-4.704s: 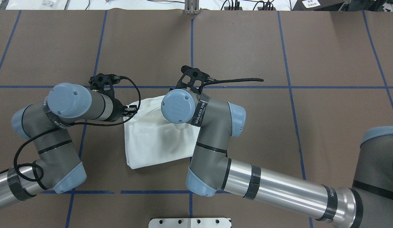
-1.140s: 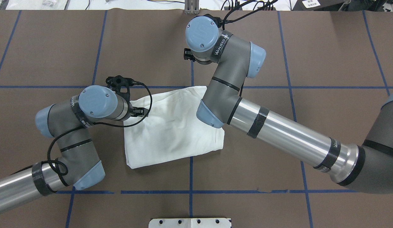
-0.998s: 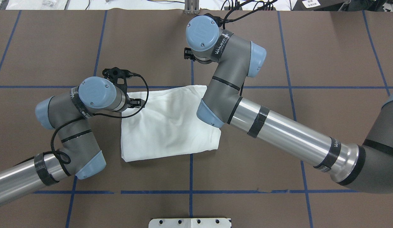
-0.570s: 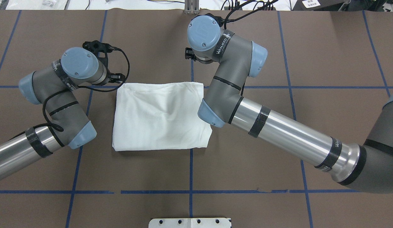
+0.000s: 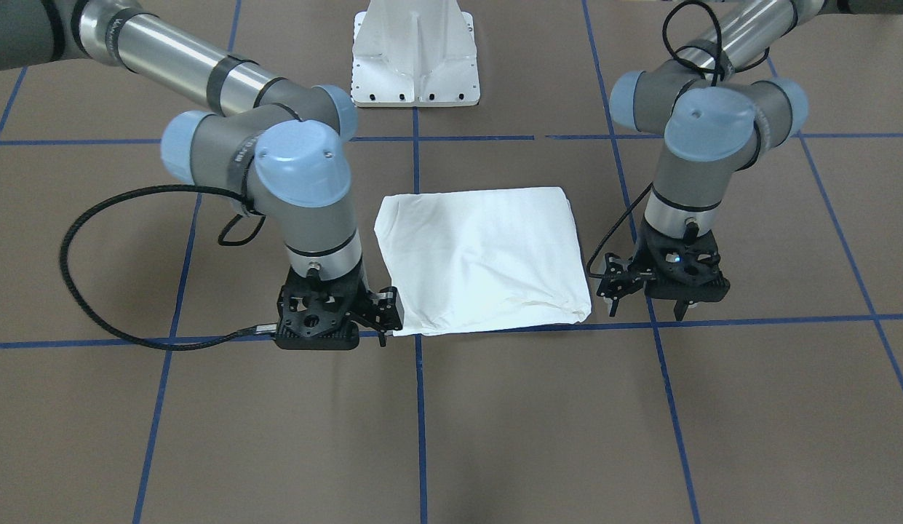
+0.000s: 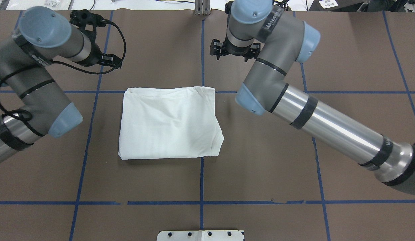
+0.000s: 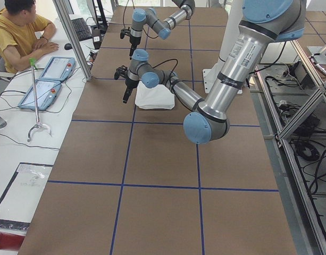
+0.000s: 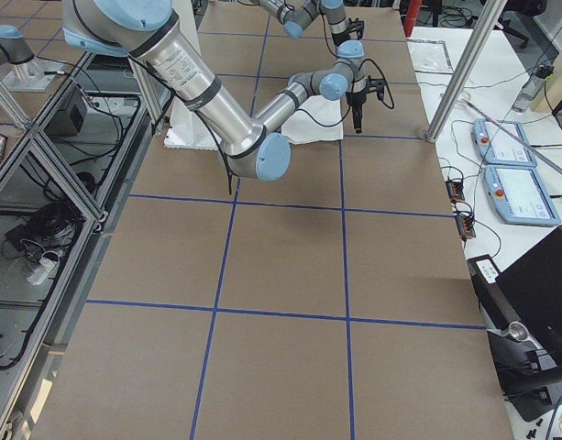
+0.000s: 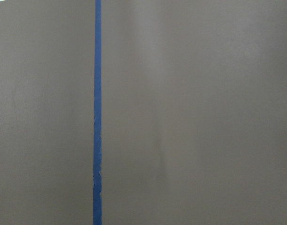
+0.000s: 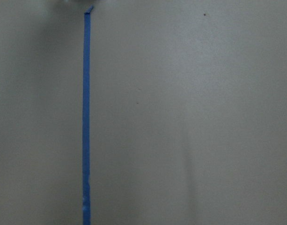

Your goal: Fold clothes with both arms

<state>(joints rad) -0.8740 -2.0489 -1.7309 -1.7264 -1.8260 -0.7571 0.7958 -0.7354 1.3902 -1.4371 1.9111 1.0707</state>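
Observation:
The white T-shirt [image 6: 170,124] lies folded into a neat rectangle in the middle of the brown table, plain side up. Its print and collar are hidden. It also shows in the front view [image 5: 487,255]. My left gripper [image 6: 109,61] hangs open and empty above the table, beyond the shirt's far left corner; in the front view [image 5: 615,285] it is just right of the shirt. My right gripper [image 6: 216,50] is open and empty beyond the shirt's far right corner, also seen in the front view [image 5: 384,309]. Neither gripper touches the shirt. Both wrist views show only table.
Blue tape lines [image 9: 97,112] cross the brown table [image 6: 294,150]. The white pedestal base [image 5: 415,58] stands at the robot's side. An operator [image 7: 19,32] sits beside teach pendants [image 7: 46,79] along the far edge, near a metal post [image 7: 72,37].
My left gripper pulled the shirt's far left corner outward and squared the fold, then let go. Both grippers have moved off the shirt toward the far side of the table.

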